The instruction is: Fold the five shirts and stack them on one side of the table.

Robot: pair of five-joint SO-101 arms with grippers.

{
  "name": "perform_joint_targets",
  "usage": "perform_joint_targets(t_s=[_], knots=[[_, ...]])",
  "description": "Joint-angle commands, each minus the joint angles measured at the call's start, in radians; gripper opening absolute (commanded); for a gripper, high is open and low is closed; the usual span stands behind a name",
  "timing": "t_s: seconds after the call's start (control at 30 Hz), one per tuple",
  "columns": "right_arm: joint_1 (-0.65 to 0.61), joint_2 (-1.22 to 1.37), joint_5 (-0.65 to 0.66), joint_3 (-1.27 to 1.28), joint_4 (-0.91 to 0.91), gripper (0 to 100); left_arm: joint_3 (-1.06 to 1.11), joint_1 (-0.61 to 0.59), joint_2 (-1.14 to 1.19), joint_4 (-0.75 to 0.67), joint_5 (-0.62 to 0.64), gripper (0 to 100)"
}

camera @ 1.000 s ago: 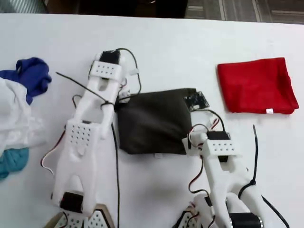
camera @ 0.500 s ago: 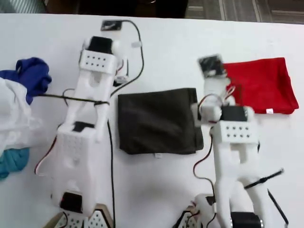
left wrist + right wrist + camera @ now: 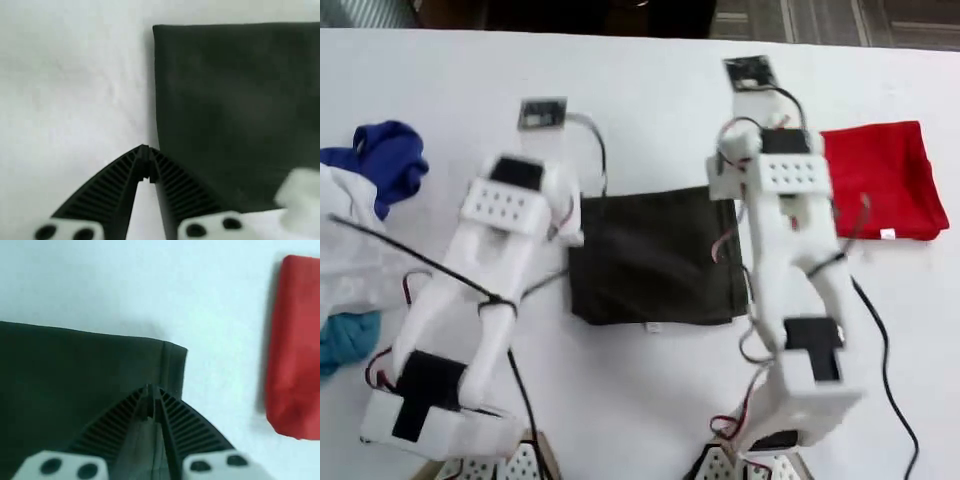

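Observation:
A dark shirt [image 3: 655, 255] lies folded into a flat rectangle at the table's middle, between my two arms. My left gripper [image 3: 145, 167] is shut with nothing in it and hovers at the edge of the dark shirt [image 3: 235, 110] on the left arm's side. My right gripper [image 3: 151, 402] is shut too, also with nothing in it, above the far corner of the dark shirt [image 3: 75, 365] on the red shirt's side. A folded red shirt [image 3: 880, 180] rests at the right, seen again as the red shirt [image 3: 295, 345]. Unfolded blue [image 3: 382, 158], white [image 3: 345, 240] and teal [image 3: 345, 338] shirts are heaped at the left edge.
Bare white table [image 3: 650, 110] stretches behind the dark shirt and in front of it. The arms' cables [image 3: 880, 330] trail over the table near their bases.
The right arm swung from the dark shirt's near edge up to its far right corner. The left arm first stretched away, then drew back beside the shirt. The shirt's right edge now lies flat.

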Motion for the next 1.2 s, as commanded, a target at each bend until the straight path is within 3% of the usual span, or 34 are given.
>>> perform_joint_targets(t_s=[0.0,0.3,0.5,0.67,0.9,1.0,1.17], knots=[[-0.028,0.111,-0.006,-0.137,0.039,2.0,0.166,0.018,-0.068,-0.146,0.012,3],[-0.025,0.28,-0.005,-0.219,0.087,2.0,0.312,0.173,-0.075,-0.153,0.015,3],[-0.025,0.32,0.002,-0.222,0.081,2.0,0.309,0.172,-0.078,-0.152,0.015,3],[-0.025,0.326,0.002,-0.224,0.081,2.0,0.265,0.176,-0.078,-0.083,0.015,3],[-0.025,0.328,0.002,-0.222,0.061,2.0,0.056,0.198,-0.075,0.123,0.011,3],[-0.027,0.328,0.002,-0.224,0.059,2.0,0.091,0.239,-0.068,0.104,0.008,3],[-0.025,0.328,0.002,-0.224,0.059,2.0,0.265,0.281,-0.069,-0.107,0.006,3]])
